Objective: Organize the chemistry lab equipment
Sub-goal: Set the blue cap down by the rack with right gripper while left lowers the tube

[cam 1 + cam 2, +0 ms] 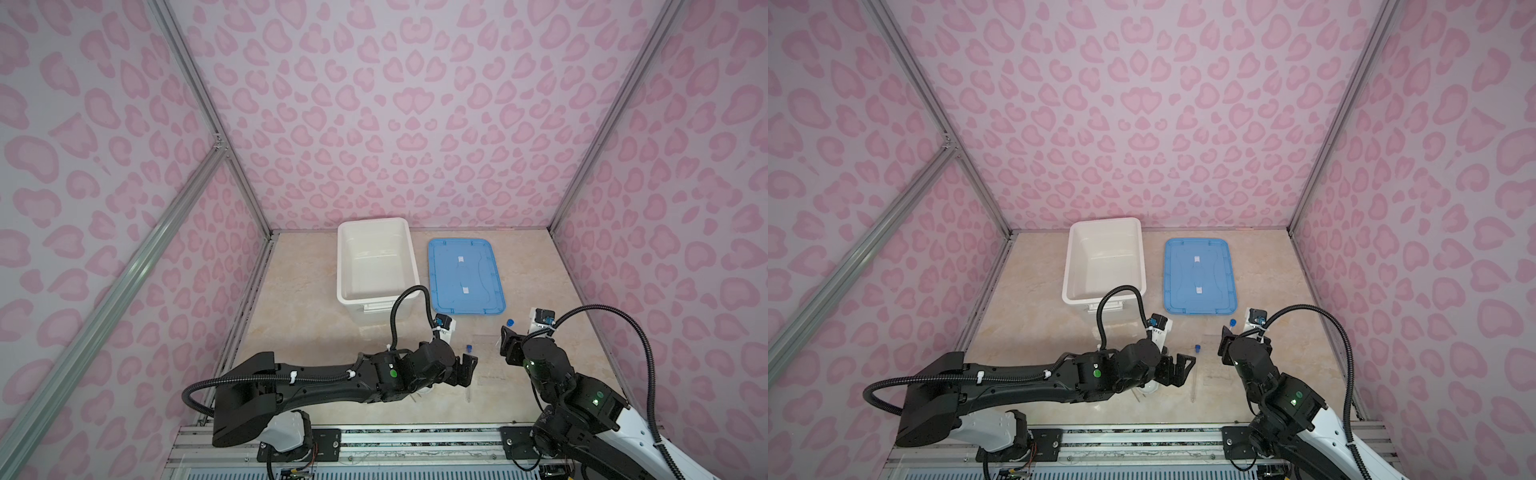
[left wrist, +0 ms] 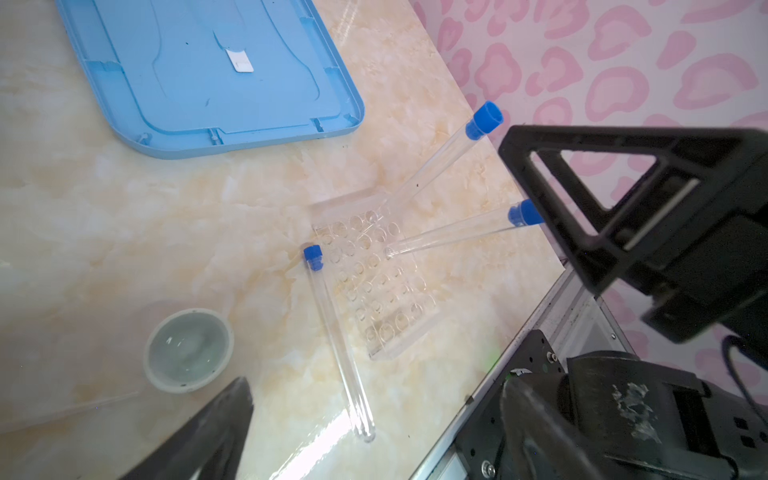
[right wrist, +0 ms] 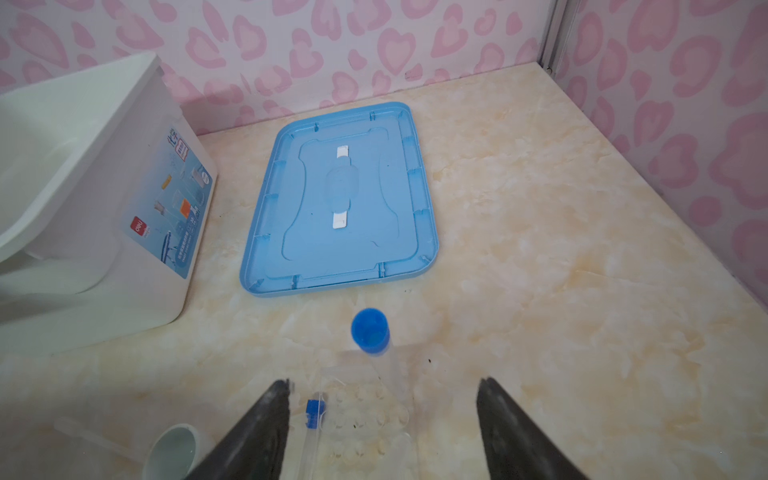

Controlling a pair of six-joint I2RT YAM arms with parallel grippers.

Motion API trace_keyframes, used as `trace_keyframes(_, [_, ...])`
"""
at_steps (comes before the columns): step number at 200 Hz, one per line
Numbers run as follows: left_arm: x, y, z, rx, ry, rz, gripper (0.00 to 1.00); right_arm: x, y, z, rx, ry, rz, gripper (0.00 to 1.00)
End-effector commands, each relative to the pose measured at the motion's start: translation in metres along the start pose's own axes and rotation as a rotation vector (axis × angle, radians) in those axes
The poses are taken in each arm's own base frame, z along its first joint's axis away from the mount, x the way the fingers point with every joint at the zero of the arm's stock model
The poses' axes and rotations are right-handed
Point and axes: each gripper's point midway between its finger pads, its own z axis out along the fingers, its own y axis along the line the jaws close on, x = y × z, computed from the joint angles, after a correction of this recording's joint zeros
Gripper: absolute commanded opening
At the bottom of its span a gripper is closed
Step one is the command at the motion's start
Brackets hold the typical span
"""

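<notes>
Tube racking under way. Right hand (image 3: 383, 381) and left hand (image 1: 468, 369) both spread, empty. Next, likely: lift loose tube (image 2: 336, 340) off counter (image 2: 166, 228) into clear rack (image 2: 374, 286).

A purpose-built robot test booth dressed as a lab bench. Pink heart-patterned wall panels (image 1: 415, 124) on a bare aluminium frame (image 1: 219, 143) box in a marble-look tabletop (image 1: 311, 332), and the left arm (image 1: 324, 378) and right arm (image 1: 582, 399) are mounted on a slotted metal rail (image 1: 415, 440) along the open front. The lab side is only a school-style kit: a white plastic box (image 3: 83, 166) with a printed chemistry label (image 3: 170, 199), its blue lid (image 3: 340, 195), a clear rack (image 2: 374, 282), blue-capped tubes (image 2: 436, 162)
</notes>
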Motion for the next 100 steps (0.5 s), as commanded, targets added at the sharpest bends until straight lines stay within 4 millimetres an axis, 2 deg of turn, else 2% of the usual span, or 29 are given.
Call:
trace_keyframes(1, [-0.009, 0.001, -0.006, -0.020, -0.026, 0.006, 0.95, -0.003, 0.003, -0.006, -0.017, 0.025, 0.002, 0.74])
trace_keyframes(12, [-0.009, 0.001, -0.006, -0.031, -0.018, 0.019, 0.92, -0.011, 0.006, -0.011, -0.030, 0.029, 0.003, 0.75])
trace_keyframes(28, [-0.006, 0.003, -0.005, -0.069, 0.010, 0.047, 0.86, -0.025, 0.012, -0.018, -0.047, 0.035, 0.006, 0.81])
trace_keyframes(39, [-0.002, 0.003, -0.002, -0.097, 0.039, 0.071, 0.86, -0.034, 0.018, -0.023, -0.071, 0.051, 0.006, 0.90])
trace_keyframes(44, [0.002, 0.004, 0.000, -0.108, 0.059, 0.087, 0.85, -0.036, 0.020, -0.024, -0.081, 0.067, 0.002, 0.98])
trace_keyframes(63, [0.015, 0.005, 0.011, -0.159, 0.134, 0.122, 0.77, -0.044, 0.027, -0.030, -0.108, 0.121, -0.002, 0.98])
trace_keyframes(100, [0.045, 0.013, 0.035, -0.224, 0.277, 0.150, 0.61, -0.055, 0.028, -0.038, -0.134, 0.149, 0.050, 0.98])
